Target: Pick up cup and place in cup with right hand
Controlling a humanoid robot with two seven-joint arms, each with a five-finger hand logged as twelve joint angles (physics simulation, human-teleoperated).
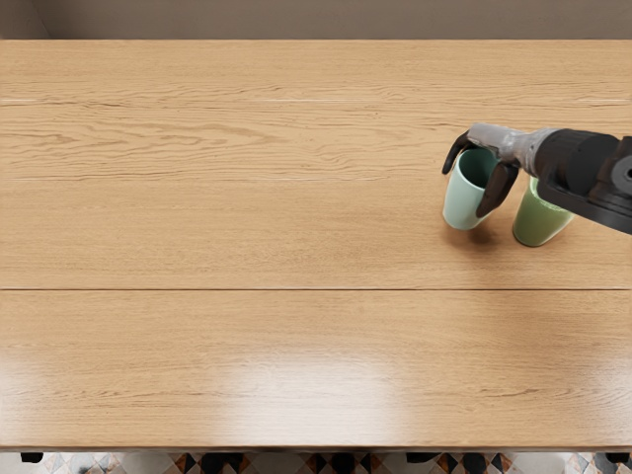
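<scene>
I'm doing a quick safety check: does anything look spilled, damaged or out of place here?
Nothing stands out: the pale teal cup at the right hand and the green cup, partly hidden by the arm, show no visible damage, and no spill shows.

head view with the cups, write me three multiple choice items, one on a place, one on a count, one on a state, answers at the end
1. In the picture, where is the tapered green cup relative to the tapered pale teal cup?
A) To its left
B) Inside it
C) To its right

2. How many cups show?
A) One
B) Two
C) Four

3. How is the pale teal cup turned?
A) Mouth up
B) Mouth down
C) Lying flat on its side

Answers:
1: C, the green cup shows nearer the picture's right edge, partly behind the black-and-grey right arm.
2: B, one pale teal and one green cup show.
3: A, its dark opening shows at the top, beside the right robot hand.
</scene>
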